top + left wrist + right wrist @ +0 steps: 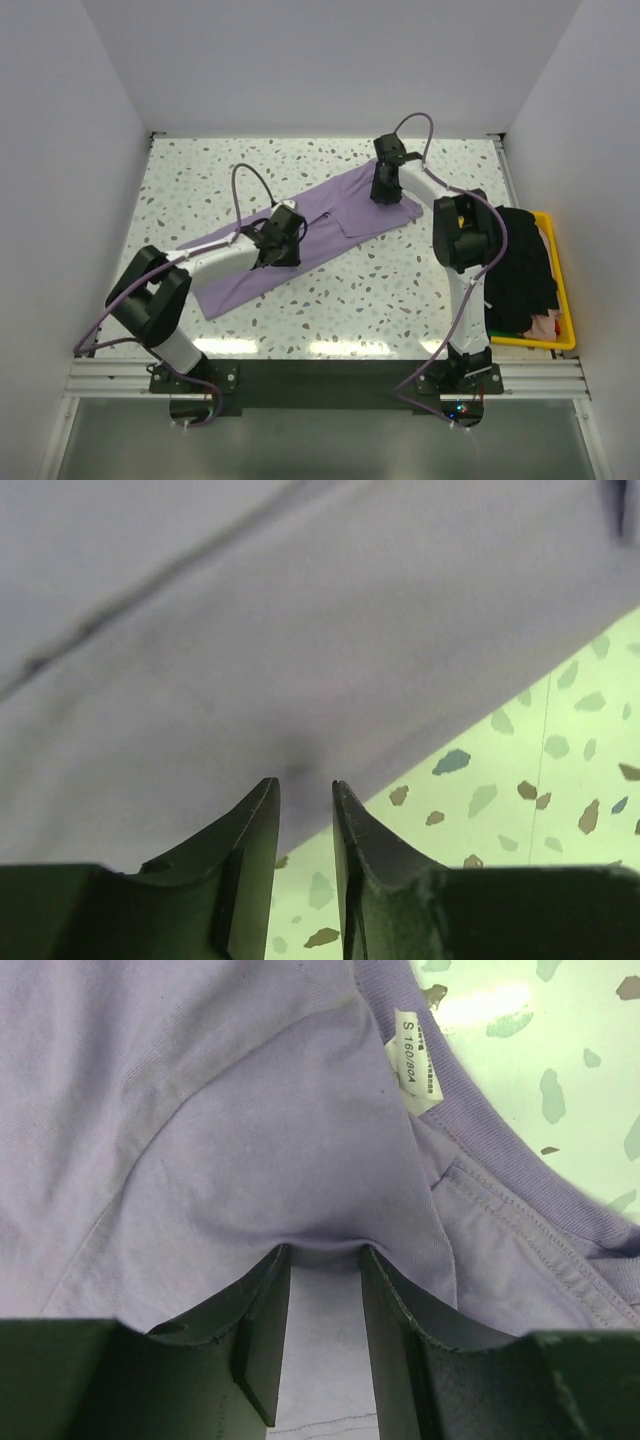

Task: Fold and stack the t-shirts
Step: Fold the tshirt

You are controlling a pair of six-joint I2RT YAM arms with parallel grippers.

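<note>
Bin [530, 343] — yellow — with black t-shirt [520, 268] inside

Plain light purple all over the soft cloth short-sleeved t-shirt [335, 218], no print, with slightly deeper purple on its ribbed neckband. White with dark lettering on the small rectangular neck label [417, 1063] inside that collar. Under the purple shirt, white stone-look tabletop [400, 290] speckled with dark grey and brown flecks; looks pale green in the wrist views. Right of the shirt, solid black on a second cloth t-shirt [520, 265], heaped in a bright yellow plastic bin [566, 300] beside peach-pink fabric [545, 325]. Over the shirt, near-black on the left gripper [305, 782] and the right gripper [325, 1252]; purple on the looping cable [250, 175].
</note>
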